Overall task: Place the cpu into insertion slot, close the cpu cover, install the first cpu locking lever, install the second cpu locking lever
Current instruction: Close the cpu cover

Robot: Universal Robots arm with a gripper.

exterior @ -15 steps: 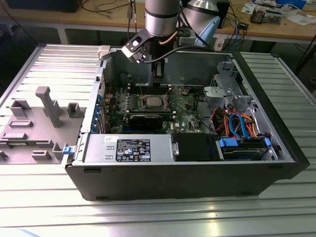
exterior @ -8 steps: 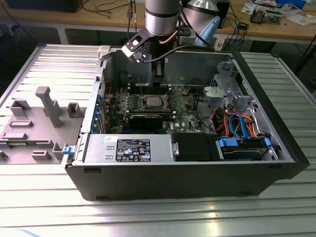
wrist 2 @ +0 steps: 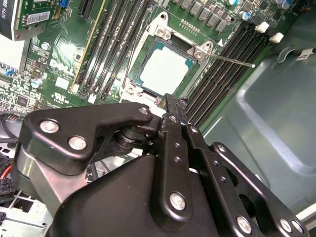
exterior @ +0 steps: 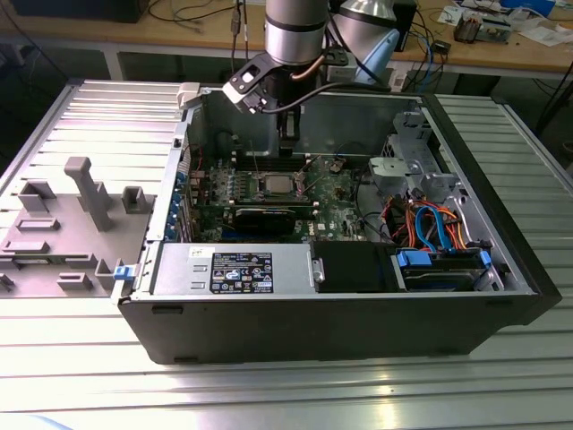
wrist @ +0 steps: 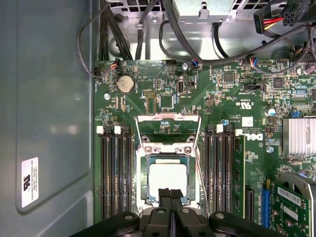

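End effector (wrist: 170, 193), fingers (wrist: 164, 193) pressed together on nothing, hovers just beside the cpu (exterior: 275, 185), seated flat in the insertion slot (wrist: 143, 173) at the exterior view's centre: likely light, stiff and delicate, best gripped by its edges.

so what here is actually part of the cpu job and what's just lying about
Job: gripper, cpu, insertion slot, cpu cover, locking lever.
Lying about: coin battery, memory slots, cables, grey fixture.
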